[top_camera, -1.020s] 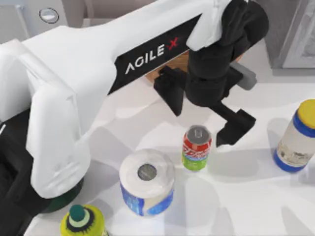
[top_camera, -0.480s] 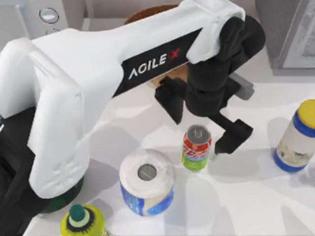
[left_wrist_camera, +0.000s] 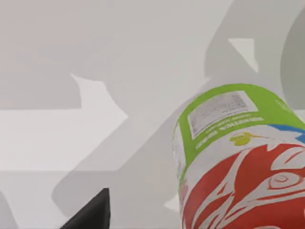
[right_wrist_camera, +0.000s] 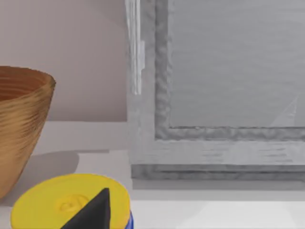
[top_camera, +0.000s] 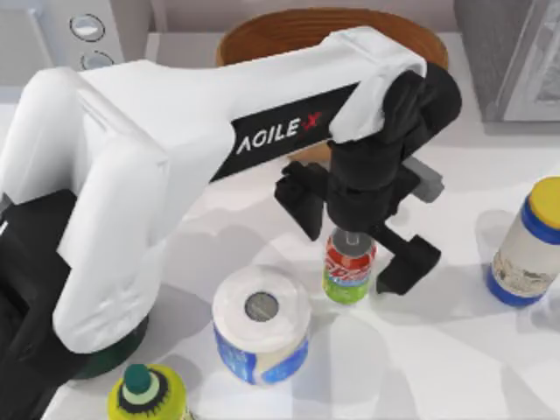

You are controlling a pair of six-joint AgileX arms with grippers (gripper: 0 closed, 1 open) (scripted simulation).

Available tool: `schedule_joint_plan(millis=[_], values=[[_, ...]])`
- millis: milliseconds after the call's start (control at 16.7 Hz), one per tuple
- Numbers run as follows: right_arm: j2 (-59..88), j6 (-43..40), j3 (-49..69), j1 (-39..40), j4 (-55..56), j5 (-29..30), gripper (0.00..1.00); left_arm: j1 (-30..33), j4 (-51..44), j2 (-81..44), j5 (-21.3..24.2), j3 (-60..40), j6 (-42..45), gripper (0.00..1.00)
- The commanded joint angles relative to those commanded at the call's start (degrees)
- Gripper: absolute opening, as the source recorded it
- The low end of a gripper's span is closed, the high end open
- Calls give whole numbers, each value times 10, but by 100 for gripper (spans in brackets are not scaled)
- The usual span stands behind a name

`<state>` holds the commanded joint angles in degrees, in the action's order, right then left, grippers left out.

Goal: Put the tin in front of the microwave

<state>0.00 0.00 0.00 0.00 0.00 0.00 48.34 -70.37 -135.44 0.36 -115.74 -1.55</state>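
White table (top_camera: 437, 350) surrounds the upright tin (top_camera: 348, 268); left gripper (top_camera: 350, 236) straddles it, jaws apart; paper roll (top_camera: 261, 334) stands just beside.

My left end effector (top_camera: 353, 238) hangs right over the tin (top_camera: 349, 266), fingers spread wide, one on each side, with gaps to the label. Paper roll (top_camera: 261, 323) stands near the tin on its left, tight squeeze there. Bare counter (top_camera: 437, 341) to the tin's right runs out to the white bottle (top_camera: 528, 248) at the right edge; open room. Wooden bowl (top_camera: 332, 35) sits at the back behind my wrist. The way left toward the microwave (top_camera: 83, 31) is covered by my own arm. Green-yellow bottle (top_camera: 147, 395) stands at the front left. Darker grey box (top_camera: 516, 57) closes off the back right.
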Motion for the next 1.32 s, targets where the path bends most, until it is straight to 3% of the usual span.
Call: schedule_joint_plan(millis=[780,1320], values=[[0,0,0,0,0,0,100,0,0,0,0,0,0,2],[0,0,0,0,0,0,100,-1,0,0,0,0,1,0]])
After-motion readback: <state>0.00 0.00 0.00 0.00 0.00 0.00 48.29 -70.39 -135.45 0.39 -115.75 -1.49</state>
